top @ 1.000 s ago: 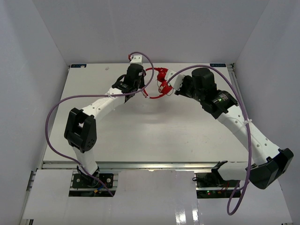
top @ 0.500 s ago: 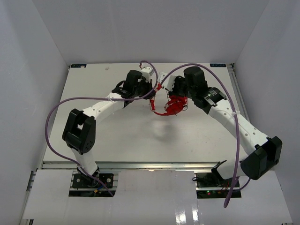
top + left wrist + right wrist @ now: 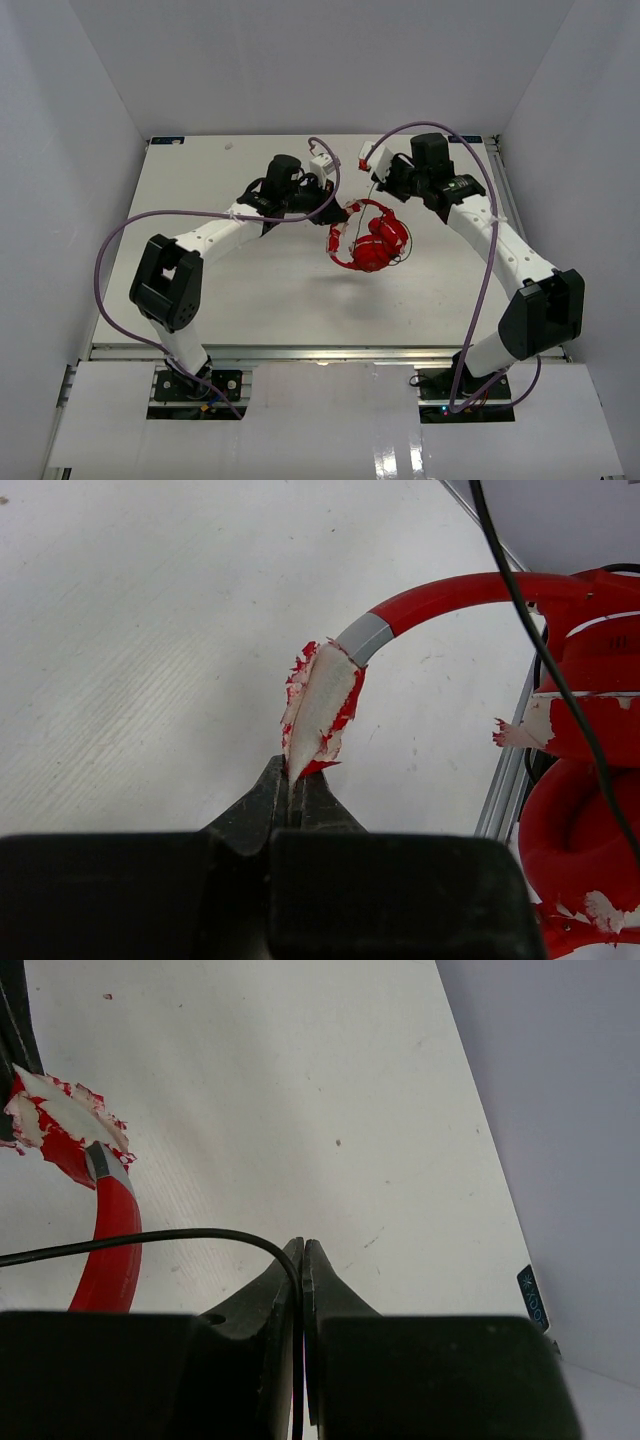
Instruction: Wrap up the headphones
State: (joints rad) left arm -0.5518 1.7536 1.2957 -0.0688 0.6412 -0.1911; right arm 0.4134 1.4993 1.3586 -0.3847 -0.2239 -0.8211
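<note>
The left end effector (image 3: 297, 780) is clamped on the torn, white-flecked tip of the headband (image 3: 470, 588). The red headphones (image 3: 372, 245) are between the two arms, near the middle of the tabletop (image 3: 250, 290), slightly toward its right edge. The right end effector (image 3: 303, 1252) is pinched together on the thin black cable (image 3: 150, 1243).

Place: robot lab test cell.
Walls: plain pale panels (image 3: 300, 60) close off the far, left and right edges.
Surface: bare white matte tabletop (image 3: 250, 290).
Near edge: silver metal rail (image 3: 300, 352), bolted black arm bases (image 3: 192, 385).
Far corners: small blue labels (image 3: 167, 141).
</note>
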